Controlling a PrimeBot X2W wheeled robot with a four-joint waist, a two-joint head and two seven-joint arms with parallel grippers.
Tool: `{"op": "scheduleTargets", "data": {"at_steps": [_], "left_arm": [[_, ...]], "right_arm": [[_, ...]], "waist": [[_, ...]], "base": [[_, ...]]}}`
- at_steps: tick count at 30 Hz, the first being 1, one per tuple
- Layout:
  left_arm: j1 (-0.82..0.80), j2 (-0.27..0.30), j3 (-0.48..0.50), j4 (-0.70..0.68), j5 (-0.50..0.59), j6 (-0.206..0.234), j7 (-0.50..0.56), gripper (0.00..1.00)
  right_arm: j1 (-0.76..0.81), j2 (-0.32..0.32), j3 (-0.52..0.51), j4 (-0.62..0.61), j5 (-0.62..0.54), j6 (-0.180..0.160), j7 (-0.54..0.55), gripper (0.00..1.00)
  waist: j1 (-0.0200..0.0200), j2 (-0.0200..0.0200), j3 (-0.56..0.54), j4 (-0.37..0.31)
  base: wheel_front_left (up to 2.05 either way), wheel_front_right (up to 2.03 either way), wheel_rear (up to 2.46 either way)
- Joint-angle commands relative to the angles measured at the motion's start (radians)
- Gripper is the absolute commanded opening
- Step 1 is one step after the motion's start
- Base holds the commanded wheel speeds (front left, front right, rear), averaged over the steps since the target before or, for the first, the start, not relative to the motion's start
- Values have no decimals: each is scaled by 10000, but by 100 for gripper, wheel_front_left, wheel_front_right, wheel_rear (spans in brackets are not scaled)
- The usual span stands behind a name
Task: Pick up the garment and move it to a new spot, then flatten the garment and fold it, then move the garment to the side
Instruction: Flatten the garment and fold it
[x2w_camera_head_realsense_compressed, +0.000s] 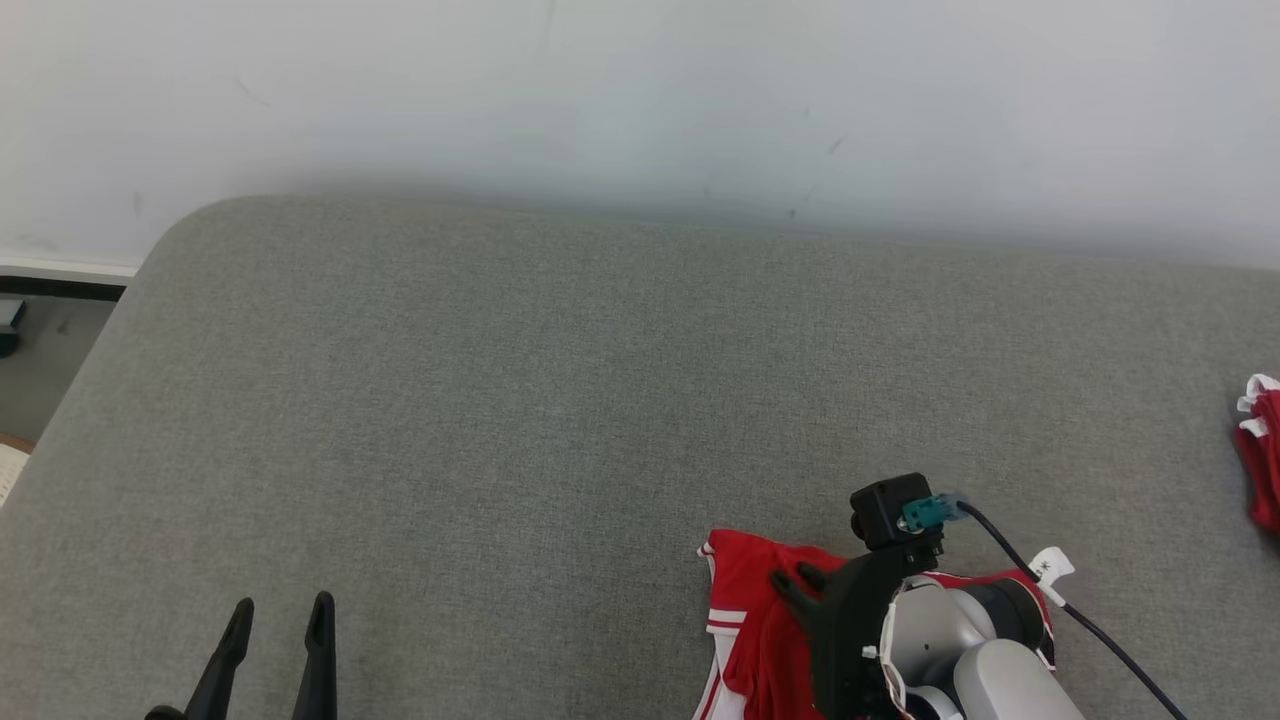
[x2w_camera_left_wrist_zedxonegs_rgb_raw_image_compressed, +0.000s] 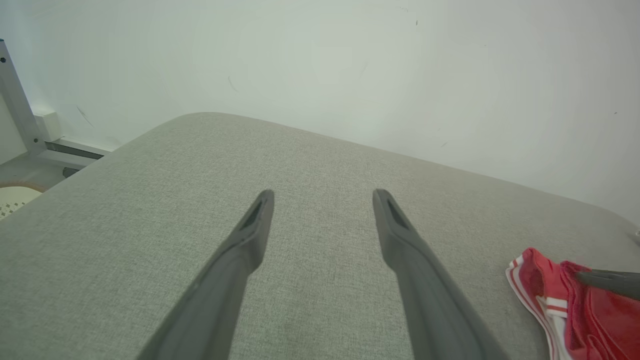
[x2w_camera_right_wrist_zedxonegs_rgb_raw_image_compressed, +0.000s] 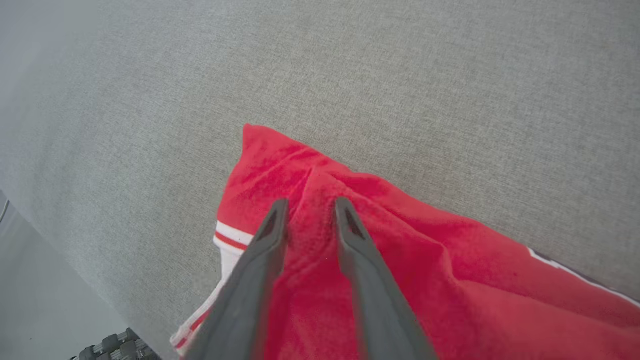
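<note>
Right claw (x2w_camera_right_wrist_zedxonegs_rgb_raw_image_compressed: 311, 202) was narrowed around a raised ridge of the garment (x2w_camera_right_wrist_zedxonegs_rgb_raw_image_compressed: 410, 265); couldn't tell if it was pinching. Garment lay bunched directly under that claw on the bench (x2w_camera_right_wrist_zedxonegs_rgb_raw_image_compressed: 425, 75). Judged soft, light and limp: grab the ridge, expect sag. Left claw (x2w_camera_left_wrist_zedxonegs_rgb_raw_image_compressed: 324, 192) was spread, holding nothing, well to its left. Another red cloth (x2w_camera_head_realsense_compressed: 1262, 450) lay far to its right. Wall (x2w_camera_head_realsense_compressed: 640, 100) beyond. Nothing looked in the way.

Looks like a bare test room: scuffed white wall (x2w_camera_head_realsense_compressed: 640, 90) across the top, grey cloth-covered tabletop (x2w_camera_head_realsense_compressed: 500, 400) below, metal frame (x2w_camera_left_wrist_zedxonegs_rgb_raw_image_compressed: 17, 100) upper left.
</note>
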Motion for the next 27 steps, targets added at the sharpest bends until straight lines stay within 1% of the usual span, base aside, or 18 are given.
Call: {"op": "scheduleTargets", "data": {"at_steps": [1,6,15,16,17,18,23,25,27], "left_arm": [[-108,-35,5,15,-24,-17,-74,100],[-64,-44,-10,14,-27,60,-77,100],[-143,-74,-119,-2,33,164,-13,100],[-145,-81,-134,-2,45,162,-14,100],[-142,-92,-149,-5,56,167,-18,100],[-138,-96,-157,-3,67,170,-20,100],[32,-64,-121,31,85,202,-46,100],[154,-37,-122,35,95,211,-54,100],[192,7,-141,6,132,212,-60,100]], "right_arm": [[-126,-11,68,91,-54,8,-90,0],[-404,-9,293,324,-56,8,-334,0],[-947,-11,801,866,471,8,-905,0],[-995,-11,846,905,537,8,-1023,11],[-1066,-9,902,967,614,8,-1159,42],[-1112,-9,909,1068,739,8,-1266,100],[-1245,-11,1151,1264,1400,8,-1651,100],[-1163,-12,1227,1159,1841,8,-1779,100],[-1025,-12,1108,952,1979,8,-2072,100]], "waist": [[0,0,-4,18],[0,0,-23,23],[0,0,-22,0],[0,0,-20,6],[0,0,-19,11],[0,0,-22,15],[0,0,-173,-26],[0,0,-308,-56],[0,0,-489,-80]], "base": [[0,0,0],[0,0,0],[0,0,0],[0,0,0],[0,0,0],[0,0,0],[0,0,0],[0,0,0],[0,0,0]]}}
